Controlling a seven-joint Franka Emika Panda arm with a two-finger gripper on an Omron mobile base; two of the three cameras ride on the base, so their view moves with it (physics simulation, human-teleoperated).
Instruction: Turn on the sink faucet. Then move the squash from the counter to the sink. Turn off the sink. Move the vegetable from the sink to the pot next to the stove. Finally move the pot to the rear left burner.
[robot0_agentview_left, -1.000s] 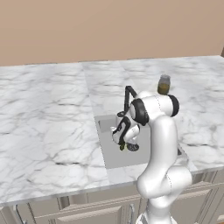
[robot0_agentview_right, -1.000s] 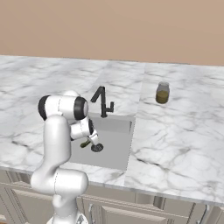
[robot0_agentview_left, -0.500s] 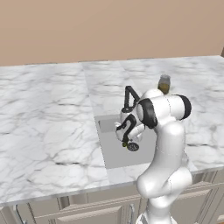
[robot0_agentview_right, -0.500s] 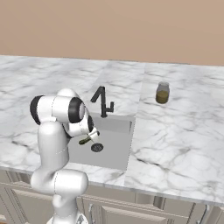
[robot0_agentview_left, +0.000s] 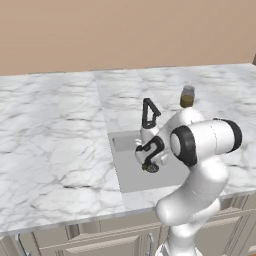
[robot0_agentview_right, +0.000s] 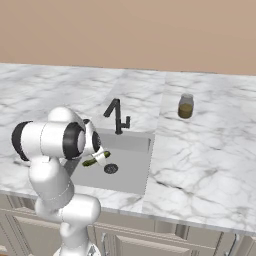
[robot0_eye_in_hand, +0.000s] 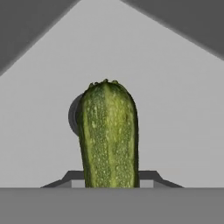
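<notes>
The squash hides part of the drain — its near end cut off below.

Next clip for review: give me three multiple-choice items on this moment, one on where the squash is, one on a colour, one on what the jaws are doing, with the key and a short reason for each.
1. Where is the squash?
A. On the counter beside the jar
B. Held above the sink basin
C. Inside a pot

2. What colour is the sink faucet?
A. Matte black
B. Shiny chrome
C. Brass

3. What are the jaws of the gripper doing?
A. Standing wide open over the drain
B. Shut on the squash
C. Gripping the faucet

Key:
1 B: the right base view shows it at the hand over the grey sink, near the drain.
2 A: both base views show a dark, dull post and spout.
3 B: the hand view has the squash rising from between the finger tips, with the basin floor behind it.
</notes>
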